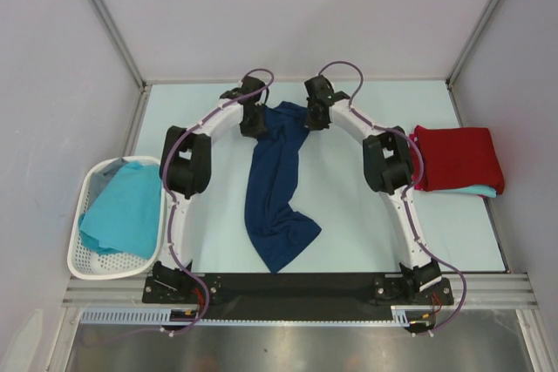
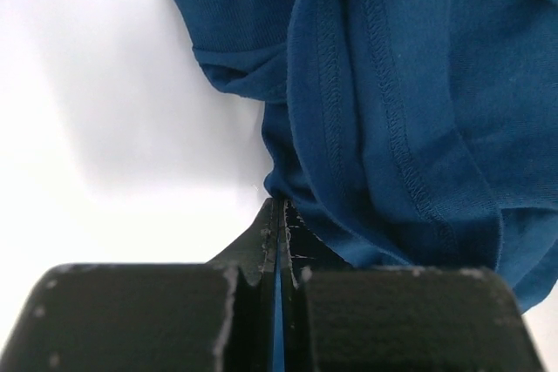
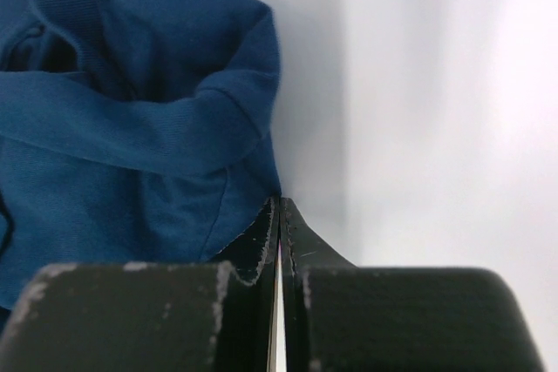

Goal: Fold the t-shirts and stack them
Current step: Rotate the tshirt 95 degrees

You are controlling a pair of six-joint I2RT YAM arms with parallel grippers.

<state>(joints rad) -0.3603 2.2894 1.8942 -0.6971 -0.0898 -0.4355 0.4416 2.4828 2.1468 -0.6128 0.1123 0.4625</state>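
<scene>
Lower left of the top view: the white perforated plastic basket (image 1: 105, 273) has a crumpled turquoise cloth t-shirt (image 1: 126, 211) in it, right beside the left arm.

The action is up in the middle. The left gripper (image 1: 254, 119) is clamped shut, and its wrist view shows a thin sliver of blue cloth between the jaws, so it's got hold of the navy blue cloth t-shirt (image 1: 272, 180) at its upper left corner. The shirt is bunched into a long strip running from upper centre down toward the arm bases, with the tail curling right at the bottom.

The right gripper (image 1: 314, 115) sits at the shirt's upper right corner, jaws pressed together too. The cloth meets its tips, but I can't tell if any is actually pinched.

So both grippers are at the far end, equally near, with the whole shirt trailing back toward the bottom of the frame. I'd guess the next move is pulling that top edge apart sideways.

Far right: a folded red cloth t-shirt (image 1: 458, 158) sits on a folded turquoise one (image 1: 484, 191).
</scene>
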